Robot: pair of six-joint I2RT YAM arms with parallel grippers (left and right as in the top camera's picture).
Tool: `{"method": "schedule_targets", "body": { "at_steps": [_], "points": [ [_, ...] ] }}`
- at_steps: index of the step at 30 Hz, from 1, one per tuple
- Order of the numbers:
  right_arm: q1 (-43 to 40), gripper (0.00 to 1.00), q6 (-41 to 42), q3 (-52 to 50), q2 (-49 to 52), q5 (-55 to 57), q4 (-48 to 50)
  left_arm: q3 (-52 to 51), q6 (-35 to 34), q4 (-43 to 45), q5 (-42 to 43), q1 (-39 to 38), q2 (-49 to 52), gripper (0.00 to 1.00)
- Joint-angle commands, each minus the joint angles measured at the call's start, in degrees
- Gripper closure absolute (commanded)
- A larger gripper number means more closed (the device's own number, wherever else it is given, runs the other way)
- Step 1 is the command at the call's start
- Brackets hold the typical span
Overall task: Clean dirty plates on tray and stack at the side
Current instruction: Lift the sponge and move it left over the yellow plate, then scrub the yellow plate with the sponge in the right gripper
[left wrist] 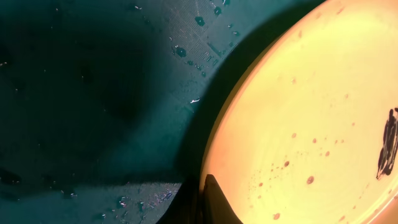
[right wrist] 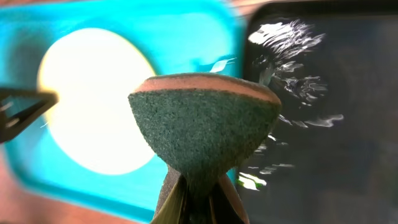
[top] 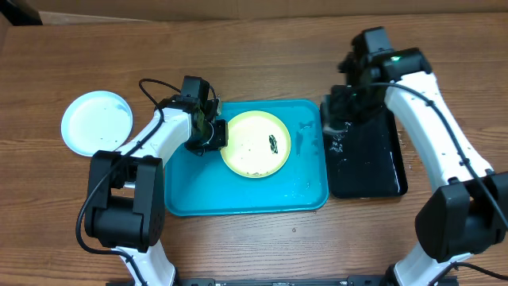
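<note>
A yellow-green plate (top: 255, 143) with a dark smear (top: 273, 144) lies on the turquoise tray (top: 246, 199). My left gripper (top: 214, 133) is at the plate's left rim, its fingers pinched on that rim (left wrist: 202, 183). In the left wrist view the plate (left wrist: 311, 112) shows small brown specks and the smear (left wrist: 387, 152). My right gripper (top: 341, 111) is shut on a green scrub sponge (right wrist: 205, 130) and holds it above the gap between the turquoise tray (right wrist: 37, 168) and the black tray. A pale white-blue plate (top: 97, 121) lies on the table at the left.
A glossy black tray (top: 369, 167), wet with foam at its top left, sits right of the turquoise tray and also shows in the right wrist view (right wrist: 336, 93). Water drops lie on the turquoise tray's floor (left wrist: 186, 53). The table is wooden.
</note>
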Motion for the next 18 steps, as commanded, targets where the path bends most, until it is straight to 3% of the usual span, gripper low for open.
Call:
{"method": "schedule_targets", "body": {
  "at_steps": [1,5,18],
  "points": [
    [5.86,0.96,0.07,1.01,-1.79,-6.21,4.00,-0.50,0.48,0.22,0.52,-0.39,0.61,0.96],
    [11.93,0.96,1.99,-0.39,-1.73,-4.33,9.70,-0.50,0.48,0.17,0.68,-0.39,0.61,0.96],
    [24.09,0.96,9.35,-5.57,3.28,21.46,17.79,-0.50,0.48,-0.02,0.74,-0.39,0.61,0.96]
  ]
}}
